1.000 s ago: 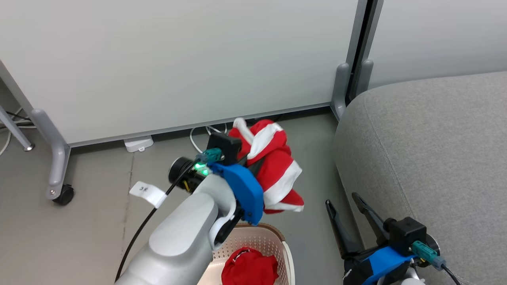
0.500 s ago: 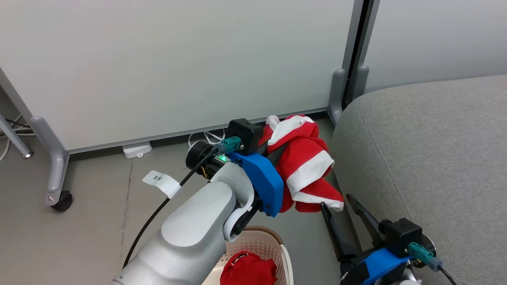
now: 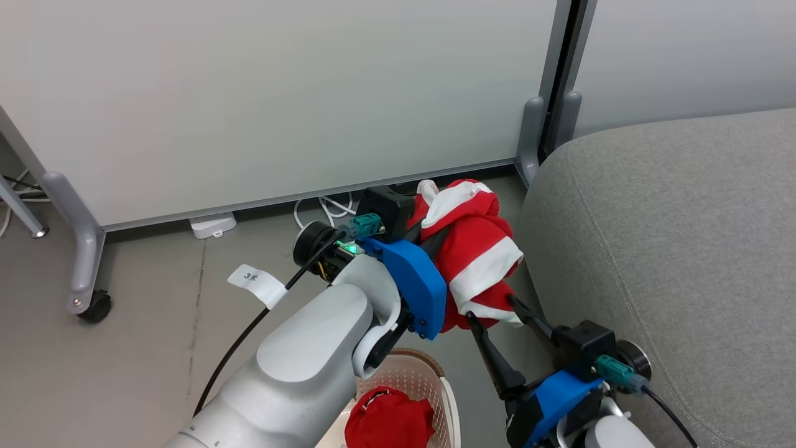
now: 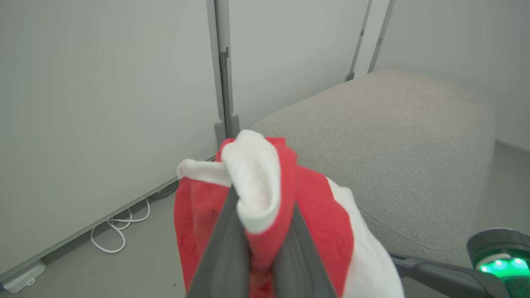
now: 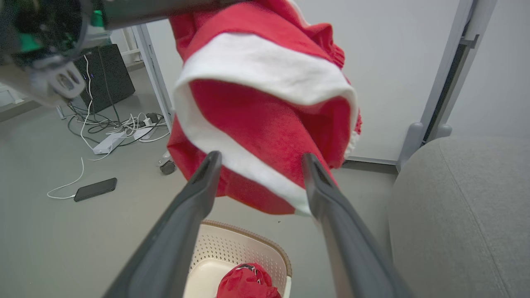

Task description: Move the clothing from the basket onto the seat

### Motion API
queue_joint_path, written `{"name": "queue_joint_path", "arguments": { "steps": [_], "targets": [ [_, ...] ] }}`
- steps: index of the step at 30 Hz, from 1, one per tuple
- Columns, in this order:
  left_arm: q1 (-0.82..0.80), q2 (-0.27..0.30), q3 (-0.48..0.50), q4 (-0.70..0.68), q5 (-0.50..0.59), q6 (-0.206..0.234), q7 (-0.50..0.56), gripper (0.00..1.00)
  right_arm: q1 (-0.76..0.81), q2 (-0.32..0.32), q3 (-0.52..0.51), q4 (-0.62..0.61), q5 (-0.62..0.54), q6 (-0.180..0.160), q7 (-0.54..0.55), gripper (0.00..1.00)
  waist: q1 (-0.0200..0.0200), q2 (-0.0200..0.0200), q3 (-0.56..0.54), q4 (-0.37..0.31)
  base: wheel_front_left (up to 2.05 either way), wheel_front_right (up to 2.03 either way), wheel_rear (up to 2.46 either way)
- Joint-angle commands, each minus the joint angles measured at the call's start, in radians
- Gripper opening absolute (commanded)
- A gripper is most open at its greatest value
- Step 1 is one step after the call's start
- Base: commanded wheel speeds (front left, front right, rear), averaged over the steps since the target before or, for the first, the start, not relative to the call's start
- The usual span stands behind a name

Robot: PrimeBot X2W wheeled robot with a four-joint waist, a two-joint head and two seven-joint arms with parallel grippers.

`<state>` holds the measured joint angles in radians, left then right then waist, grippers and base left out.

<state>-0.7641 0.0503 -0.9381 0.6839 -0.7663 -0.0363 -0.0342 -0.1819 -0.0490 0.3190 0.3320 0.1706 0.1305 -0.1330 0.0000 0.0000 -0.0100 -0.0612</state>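
Left gripper (image 4: 265, 203) fingers pinch a bright red, white-striped soft garment (image 3: 479, 249) beside the light-grey fabric sofa (image 3: 671, 236); right gripper (image 5: 261, 159) fingers are spread at its lower edge (second red garment (image 3: 388, 423) lies in the cream perforated basket (image 3: 429, 373)).

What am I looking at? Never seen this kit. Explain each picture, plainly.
It's a wheeled robot with two arms, each ending in a two-fingered claw. One picture looks down from its head; two others look along each claw from wrist cameras. The left claw is shut on a red-and-white garment, held up beside the grey sofa, not yet on it. The right claw is open, fingers either side of its hanging edge. Below stands a cream basket with a second red garment inside.
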Motion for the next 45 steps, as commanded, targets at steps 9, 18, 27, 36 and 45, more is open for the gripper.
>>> {"name": "queue_joint_path", "arguments": {
  "steps": [9,18,27,36,45],
  "targets": [
    [-0.039,0.001,-0.042,-0.002,-0.041,0.004,-0.008,0.00,-0.149,-0.002,0.040,0.132,-0.027,0.001,0.037,1.00,0.0000,0.0000,0.020,0.017,0.00,0.00,0.00],
    [-0.062,0.001,-0.084,-0.013,-0.078,-0.003,-0.014,0.00,-0.282,-0.002,0.141,0.275,0.058,0.001,0.058,1.00,0.0000,0.0000,0.035,0.038,0.00,0.00,0.00],
    [-0.076,0.001,-0.113,-0.004,-0.109,-0.002,-0.032,0.00,-0.366,-0.002,0.223,0.378,0.155,0.001,0.025,1.00,0.0000,0.0000,0.031,0.051,0.00,0.00,0.00],
    [-0.084,0.001,-0.136,0.015,-0.136,0.008,-0.048,0.00,-0.395,-0.002,0.270,0.434,0.212,0.001,-0.023,0.00,0.0000,0.0000,0.020,0.050,0.00,0.00,0.00],
    [-0.089,0.001,-0.154,0.028,-0.159,0.014,-0.069,0.90,-0.410,-0.002,0.284,0.470,0.227,0.001,-0.051,0.00,0.0000,0.0000,0.010,0.042,0.00,0.00,0.00]
  ]
}}
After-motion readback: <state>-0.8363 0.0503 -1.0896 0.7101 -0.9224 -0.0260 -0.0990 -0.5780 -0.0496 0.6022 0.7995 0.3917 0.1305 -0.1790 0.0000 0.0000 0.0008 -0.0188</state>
